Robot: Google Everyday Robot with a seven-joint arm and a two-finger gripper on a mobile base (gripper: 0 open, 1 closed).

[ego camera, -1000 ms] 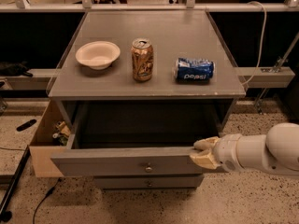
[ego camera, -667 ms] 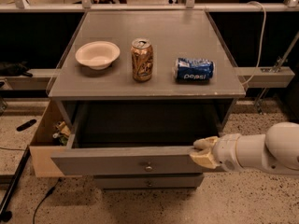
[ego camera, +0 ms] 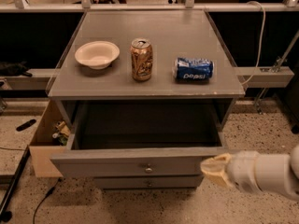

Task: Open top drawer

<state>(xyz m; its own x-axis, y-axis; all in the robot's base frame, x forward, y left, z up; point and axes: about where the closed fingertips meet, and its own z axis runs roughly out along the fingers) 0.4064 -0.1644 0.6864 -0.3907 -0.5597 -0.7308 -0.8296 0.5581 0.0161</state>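
Observation:
The top drawer [ego camera: 117, 164] is a wide grey front with a small round metal knob [ego camera: 148, 168] at its centre. It stands pulled out from the grey cabinet, and its dark inside [ego camera: 145, 125] shows nothing in it. My gripper [ego camera: 214, 170], cream-tipped on a white arm, is at the lower right. It is at the right end of the drawer front, level with it; I cannot tell whether it touches. A narrower drawer front [ego camera: 148, 183] sits just below.
On the cabinet top [ego camera: 159, 36] stand a white bowl [ego camera: 96, 54], an upright gold can [ego camera: 141, 59] and a blue Pepsi can [ego camera: 194, 69] lying on its side. A cardboard box [ego camera: 46, 139] with small items is on the floor to the left. Cables lie on the speckled floor.
My gripper has pulled back a little and to the right from the drawer's upper right edge. The drawer stays pulled out.

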